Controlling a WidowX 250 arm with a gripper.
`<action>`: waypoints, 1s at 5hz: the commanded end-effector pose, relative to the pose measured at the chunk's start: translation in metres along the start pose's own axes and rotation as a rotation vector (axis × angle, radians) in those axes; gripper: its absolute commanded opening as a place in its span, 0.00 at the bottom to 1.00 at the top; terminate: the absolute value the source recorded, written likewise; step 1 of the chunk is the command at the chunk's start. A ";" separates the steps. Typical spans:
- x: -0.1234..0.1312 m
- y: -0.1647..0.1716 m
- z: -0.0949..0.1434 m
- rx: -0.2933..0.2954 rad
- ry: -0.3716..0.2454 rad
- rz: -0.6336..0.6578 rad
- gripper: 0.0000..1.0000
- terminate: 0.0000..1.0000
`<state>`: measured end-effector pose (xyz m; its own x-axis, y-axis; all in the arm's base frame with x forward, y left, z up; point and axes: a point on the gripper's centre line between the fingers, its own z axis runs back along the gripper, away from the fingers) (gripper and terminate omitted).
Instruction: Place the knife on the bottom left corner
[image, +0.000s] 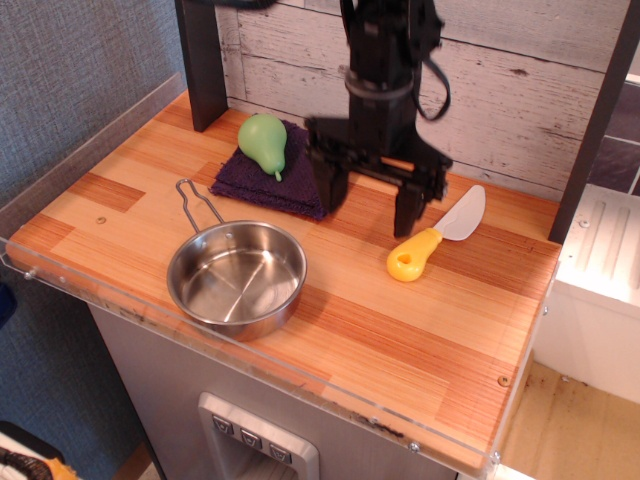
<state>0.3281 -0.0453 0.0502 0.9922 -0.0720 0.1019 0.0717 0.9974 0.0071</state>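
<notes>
gripper (369, 196) jaws spread wide, empty, just left of the toy knife (436, 246), which lies flat right of centre, far from the bottom left corner (40, 255); risks: finger nudges yellow handle aside, or carry path clips the steel pan (236, 277); no readable text.
</notes>
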 end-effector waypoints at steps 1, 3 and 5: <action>0.020 -0.031 -0.013 -0.056 -0.017 -0.089 1.00 0.00; 0.021 -0.041 -0.032 -0.034 0.021 -0.115 1.00 0.00; 0.017 -0.038 -0.033 0.006 0.056 -0.129 0.00 0.00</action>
<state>0.3458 -0.0808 0.0082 0.9827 -0.1845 0.0182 0.1841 0.9827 0.0209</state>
